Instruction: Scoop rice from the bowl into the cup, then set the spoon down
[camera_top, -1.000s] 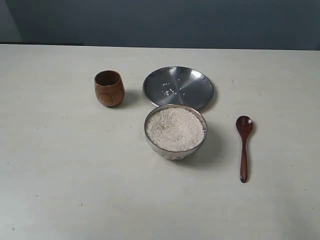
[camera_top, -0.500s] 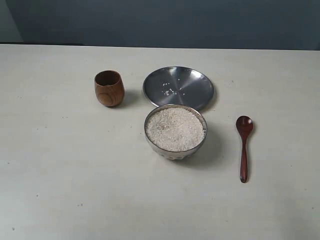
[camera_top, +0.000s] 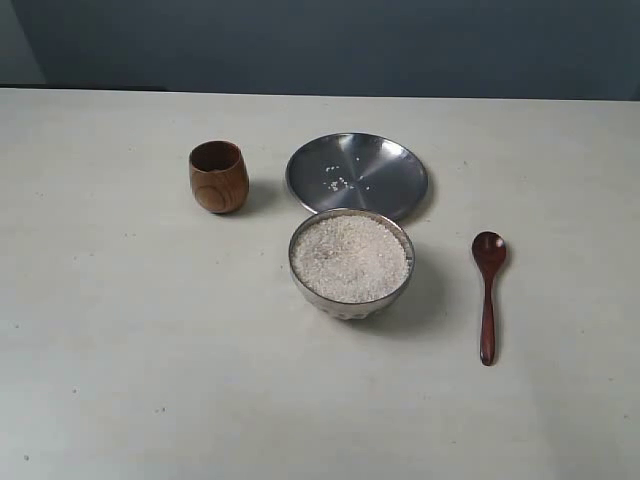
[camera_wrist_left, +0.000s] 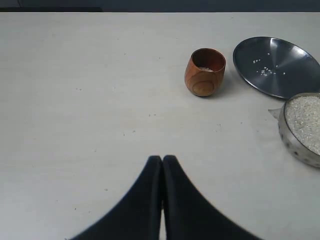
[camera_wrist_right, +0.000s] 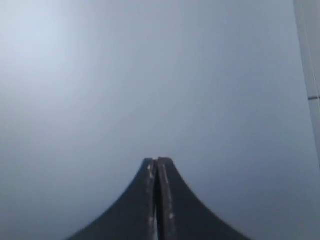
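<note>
Spoon (camera_top: 487, 300): slim wood, judged light, stiff, fairly smooth. Lies flat on surface (camera_top: 150, 350), right of frame. Best hold: mid-handle. Left end effector (camera_wrist_left: 162, 159) and right end effector (camera_wrist_right: 157, 161): tips together, empty.

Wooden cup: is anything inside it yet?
The left wrist view shows a few pale specks, possibly grains, low inside the cup. Its near wall hides the bottom, so the fill level cannot be told.

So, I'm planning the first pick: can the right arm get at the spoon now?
Probably yes: the spoon lies alone on the table, apart from the bowl. The right claw is shut and must open first.
</note>
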